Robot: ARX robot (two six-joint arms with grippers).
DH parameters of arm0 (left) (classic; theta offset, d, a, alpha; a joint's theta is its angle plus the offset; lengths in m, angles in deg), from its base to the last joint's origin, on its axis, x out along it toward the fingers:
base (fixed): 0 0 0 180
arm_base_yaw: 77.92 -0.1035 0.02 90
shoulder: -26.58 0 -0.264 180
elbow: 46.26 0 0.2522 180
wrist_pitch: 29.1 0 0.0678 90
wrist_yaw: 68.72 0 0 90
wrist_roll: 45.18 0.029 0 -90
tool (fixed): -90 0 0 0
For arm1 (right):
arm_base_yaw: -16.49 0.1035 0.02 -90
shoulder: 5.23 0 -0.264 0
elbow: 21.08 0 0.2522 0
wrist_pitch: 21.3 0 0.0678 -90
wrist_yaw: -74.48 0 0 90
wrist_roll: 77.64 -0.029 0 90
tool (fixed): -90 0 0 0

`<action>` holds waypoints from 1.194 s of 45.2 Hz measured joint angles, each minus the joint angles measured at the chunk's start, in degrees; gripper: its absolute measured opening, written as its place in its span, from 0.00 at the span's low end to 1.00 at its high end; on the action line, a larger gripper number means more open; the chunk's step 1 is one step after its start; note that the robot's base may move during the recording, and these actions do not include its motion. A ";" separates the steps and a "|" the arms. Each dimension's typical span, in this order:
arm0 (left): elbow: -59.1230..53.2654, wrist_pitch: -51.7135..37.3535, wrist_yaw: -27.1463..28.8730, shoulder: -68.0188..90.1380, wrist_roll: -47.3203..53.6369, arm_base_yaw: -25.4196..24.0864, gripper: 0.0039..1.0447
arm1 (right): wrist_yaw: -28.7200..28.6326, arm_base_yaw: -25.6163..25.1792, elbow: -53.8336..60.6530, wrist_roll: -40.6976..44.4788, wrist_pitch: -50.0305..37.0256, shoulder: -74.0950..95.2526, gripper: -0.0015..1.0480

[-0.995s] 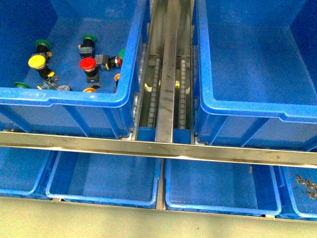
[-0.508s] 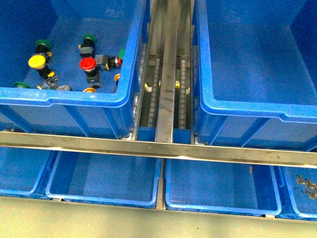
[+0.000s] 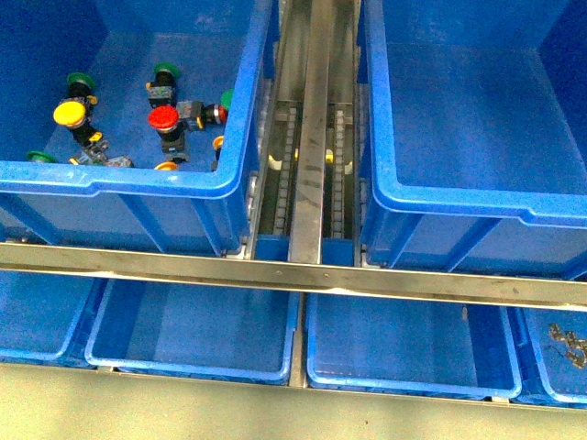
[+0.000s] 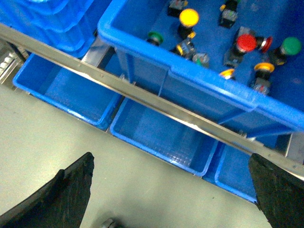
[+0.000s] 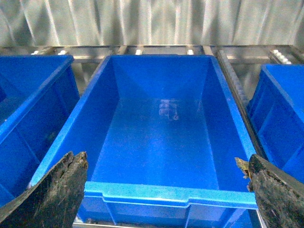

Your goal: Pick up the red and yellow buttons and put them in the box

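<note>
A red button (image 3: 162, 116) and a yellow button (image 3: 69, 113) lie among other switches on the floor of the deep blue bin (image 3: 138, 179) at the left. The left wrist view also shows the red button (image 4: 246, 42) and the yellow button (image 4: 189, 17). My left gripper (image 4: 171, 164) is open over the grey floor, well short of that bin. The box (image 3: 459, 202) on the right is deep, blue and bare inside. My right gripper (image 5: 166, 164) is open, facing the box's near rim (image 5: 166, 192), with nothing between its fingers. Neither arm shows in the front view.
Green-capped switches (image 3: 166, 70) and smaller red (image 3: 218, 113) and yellow (image 3: 166, 166) ones share the left bin. A metal roller track (image 3: 312, 137) runs between the bins. A steel rail (image 3: 293, 275) crosses in front, above shallow blue trays (image 3: 193, 367); the far-right tray holds metal parts (image 3: 569, 341).
</note>
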State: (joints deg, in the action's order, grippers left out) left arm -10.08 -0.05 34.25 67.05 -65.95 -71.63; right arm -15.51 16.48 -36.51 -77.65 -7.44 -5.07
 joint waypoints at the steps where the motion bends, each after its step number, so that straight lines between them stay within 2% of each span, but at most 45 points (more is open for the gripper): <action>1: 1.14 -1.99 -1.11 2.29 0.37 -0.44 0.93 | 0.00 0.00 0.00 0.00 0.00 0.00 0.94; 6: 10.38 -10.75 -9.40 17.73 8.02 -3.69 0.93 | 0.02 0.00 0.00 0.00 0.00 0.00 0.94; 8: 15.10 -11.54 -13.90 24.55 12.41 -5.03 0.93 | 0.02 0.00 0.00 0.00 0.00 0.00 0.94; 12: 23.56 -11.54 -19.21 37.42 18.99 -6.64 0.93 | 0.00 0.00 0.00 0.00 0.00 0.00 0.94; 22: 41.05 -8.81 -22.38 61.20 28.15 -5.42 0.93 | 0.02 0.00 0.00 0.00 0.00 0.00 0.94; 30: 46.51 -7.43 -24.57 68.15 30.77 -4.22 0.93 | 0.00 0.00 0.00 0.00 0.00 0.00 0.94; 54: 63.78 -4.74 -25.83 86.97 35.80 -3.96 0.93 | 0.00 0.00 0.00 0.00 0.00 0.00 0.94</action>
State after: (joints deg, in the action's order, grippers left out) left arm 53.70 -4.79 8.41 154.01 -30.15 -75.59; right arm -15.51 16.48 -36.51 -77.65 -7.44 -5.07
